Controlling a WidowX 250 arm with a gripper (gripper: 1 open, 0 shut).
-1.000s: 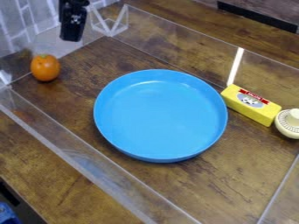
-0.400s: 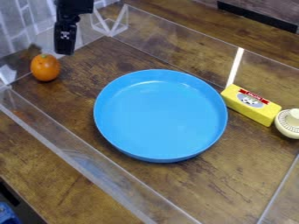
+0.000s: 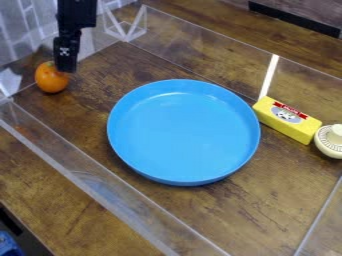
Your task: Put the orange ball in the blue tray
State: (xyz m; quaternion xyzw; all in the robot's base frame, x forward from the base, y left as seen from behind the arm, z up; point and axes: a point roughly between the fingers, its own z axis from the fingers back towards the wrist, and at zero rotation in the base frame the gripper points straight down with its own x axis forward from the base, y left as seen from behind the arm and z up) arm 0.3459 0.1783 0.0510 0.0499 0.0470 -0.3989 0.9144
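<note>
The orange ball point(image 3: 50, 80) lies on the wooden table at the far left, well apart from the blue tray point(image 3: 183, 131), which sits in the middle with nothing in it. My gripper point(image 3: 63, 66) hangs pointing down just above and to the right of the ball, its dark fingers overlapping the ball's upper right edge in this view. The fingers stand open and hold nothing. Whether they touch the ball I cannot tell.
A small yellow box point(image 3: 287, 119) and a round white object point(image 3: 331, 141) sit at the right, beyond the tray. Clear plastic walls point(image 3: 54, 150) run along the table edges around the work area. A white frame point(image 3: 127, 20) stands at the back left.
The gripper has come down and to the left, from above the back wall to right beside the ball. It stayed open. Ball and tray have not moved.
</note>
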